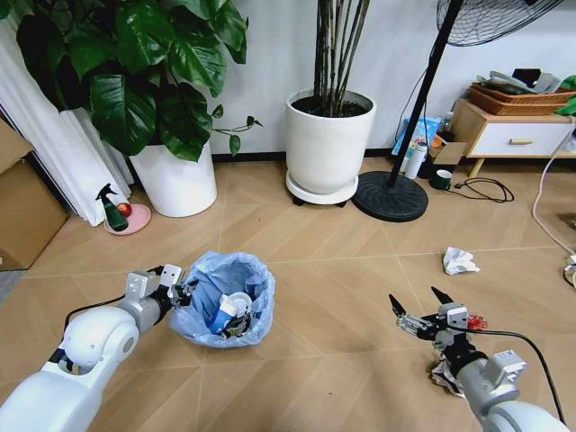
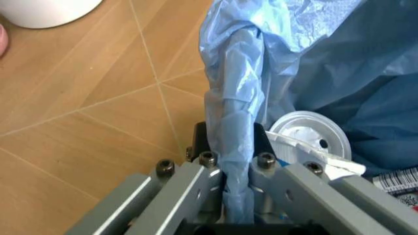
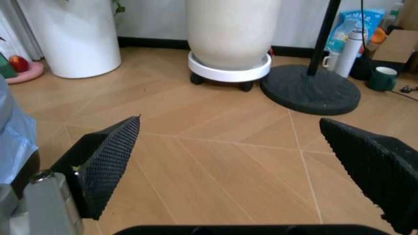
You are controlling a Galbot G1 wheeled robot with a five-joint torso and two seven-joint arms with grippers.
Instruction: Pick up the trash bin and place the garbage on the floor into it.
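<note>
The trash bin (image 1: pixel 255 274), a crinkled light blue bag, stands on the floor at lower left of centre. My left gripper (image 1: pixel 178 290) is shut on its near-left rim, and the left wrist view shows the left gripper (image 2: pixel 232 144) clamping the bag fold (image 2: pixel 235 98). Inside the bin lie a white round lid (image 2: pixel 307 133) and a blue-white wrapper (image 1: pixel 220 319). My right gripper (image 1: pixel 417 309) hangs open and holds nothing, low over the floor at lower right. Garbage on the floor: a crumpled white paper wad (image 1: pixel 460 261), a red packet (image 1: pixel 477 322), and another white wad (image 1: pixel 441 376) under the right arm.
Two large white plant pots (image 1: pixel 175 180) (image 1: pixel 328 148) stand at the back, with a black fan base (image 1: pixel 390 196) beside them. A spray bottle on a pink plate (image 1: pixel 126 219), a cardboard box (image 1: pixel 22 211), a low cabinet (image 1: pixel 513 135) and cables (image 1: pixel 481 189) line the edges.
</note>
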